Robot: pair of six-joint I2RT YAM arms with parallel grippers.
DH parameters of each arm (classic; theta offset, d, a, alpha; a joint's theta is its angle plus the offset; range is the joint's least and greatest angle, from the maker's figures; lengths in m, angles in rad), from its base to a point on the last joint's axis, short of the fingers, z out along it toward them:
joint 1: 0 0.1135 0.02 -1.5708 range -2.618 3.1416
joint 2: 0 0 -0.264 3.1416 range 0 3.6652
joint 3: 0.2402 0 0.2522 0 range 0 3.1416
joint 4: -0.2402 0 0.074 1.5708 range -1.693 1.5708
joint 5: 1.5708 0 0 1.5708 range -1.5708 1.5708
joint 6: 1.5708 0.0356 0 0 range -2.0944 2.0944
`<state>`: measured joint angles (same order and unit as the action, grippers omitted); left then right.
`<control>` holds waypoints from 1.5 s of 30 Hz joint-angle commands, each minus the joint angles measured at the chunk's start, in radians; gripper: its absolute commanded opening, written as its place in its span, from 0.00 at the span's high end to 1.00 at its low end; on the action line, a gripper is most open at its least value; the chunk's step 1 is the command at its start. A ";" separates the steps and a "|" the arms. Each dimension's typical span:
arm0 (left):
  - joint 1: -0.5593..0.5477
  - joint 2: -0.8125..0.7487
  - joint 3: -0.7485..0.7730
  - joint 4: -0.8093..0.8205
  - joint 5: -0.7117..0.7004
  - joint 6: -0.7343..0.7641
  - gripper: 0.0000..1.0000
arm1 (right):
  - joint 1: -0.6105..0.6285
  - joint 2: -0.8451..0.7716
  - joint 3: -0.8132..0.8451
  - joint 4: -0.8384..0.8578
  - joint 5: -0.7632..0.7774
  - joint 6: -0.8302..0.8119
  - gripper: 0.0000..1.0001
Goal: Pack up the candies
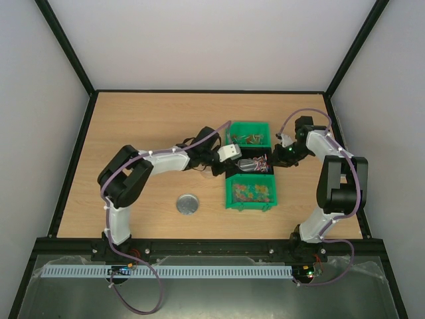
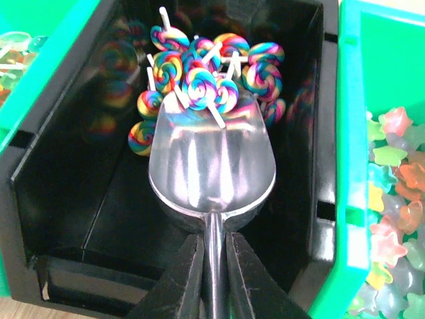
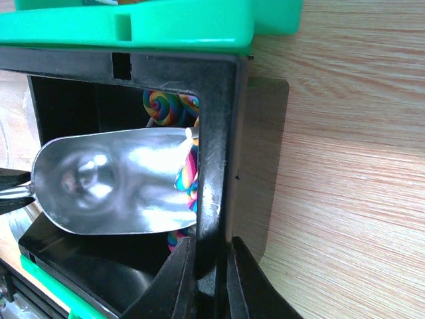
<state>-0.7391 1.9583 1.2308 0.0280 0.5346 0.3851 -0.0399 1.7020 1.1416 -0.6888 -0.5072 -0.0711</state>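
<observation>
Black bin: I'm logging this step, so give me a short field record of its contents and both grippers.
black bin: holds swirl lollipops
scoop: inside bin, mouth against the lollipops
left gripper: shut on scoop handle
right gripper: clamped on bin wall
green bin: alongside, holds star candies
</observation>
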 commanded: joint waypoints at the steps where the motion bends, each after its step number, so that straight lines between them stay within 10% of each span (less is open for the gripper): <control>1: 0.008 -0.036 -0.082 0.240 0.066 -0.050 0.98 | 0.034 0.004 -0.015 -0.058 -0.096 -0.079 0.99; 45: -0.046 -0.009 -0.169 0.481 -0.013 -0.053 0.98 | 0.003 0.034 0.032 -0.117 -0.073 -0.146 0.99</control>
<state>-0.7578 1.9434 1.0222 0.4286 0.5091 0.3111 -0.0483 1.7229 1.1603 -0.7551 -0.5331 -0.1806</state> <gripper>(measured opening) 0.090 0.099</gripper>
